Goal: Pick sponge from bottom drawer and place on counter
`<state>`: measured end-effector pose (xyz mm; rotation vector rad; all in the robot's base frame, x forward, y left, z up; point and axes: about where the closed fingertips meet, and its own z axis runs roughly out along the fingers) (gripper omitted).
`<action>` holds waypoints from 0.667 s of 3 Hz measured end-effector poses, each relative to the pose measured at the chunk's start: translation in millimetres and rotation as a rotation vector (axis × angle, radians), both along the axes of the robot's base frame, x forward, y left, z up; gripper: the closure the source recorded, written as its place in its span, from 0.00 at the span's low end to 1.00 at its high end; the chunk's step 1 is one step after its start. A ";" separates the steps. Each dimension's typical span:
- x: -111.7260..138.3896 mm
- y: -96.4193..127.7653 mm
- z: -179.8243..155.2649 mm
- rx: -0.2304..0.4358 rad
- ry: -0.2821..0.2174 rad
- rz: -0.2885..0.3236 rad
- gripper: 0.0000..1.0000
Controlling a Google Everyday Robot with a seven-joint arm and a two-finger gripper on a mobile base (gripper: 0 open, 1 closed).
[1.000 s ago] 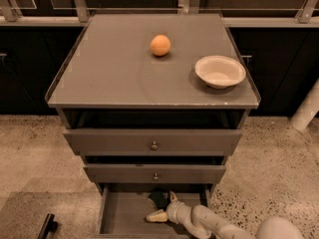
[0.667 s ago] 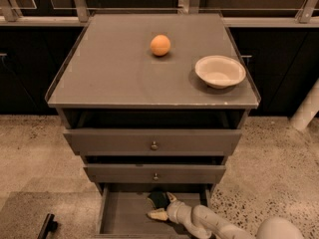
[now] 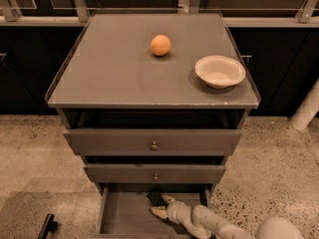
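Arm: the pale, jointed arm (image 3: 215, 226) comes in from the lower right corner, held low and reaching leftward.
Wrist: the rounded wrist (image 3: 178, 213) angles up and to the left.
Gripper: the gripper (image 3: 159, 206) is inside the bottom drawer (image 3: 124, 215), near its back, pointing rearward.

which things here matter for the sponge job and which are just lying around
Part of the job: sponge, lying in the bottom drawer; that drawer, pulled open; counter, where the sponge goes; gripper, down in the drawer by the sponge.
Just lying about: orange and bowl on the counter; top drawer; middle drawer.
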<state>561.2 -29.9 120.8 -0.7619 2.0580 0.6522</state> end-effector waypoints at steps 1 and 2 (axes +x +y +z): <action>0.0 0.0 0.0 0.000 0.000 0.000 0.89; -0.7 5.6 3.6 0.024 0.008 0.032 1.00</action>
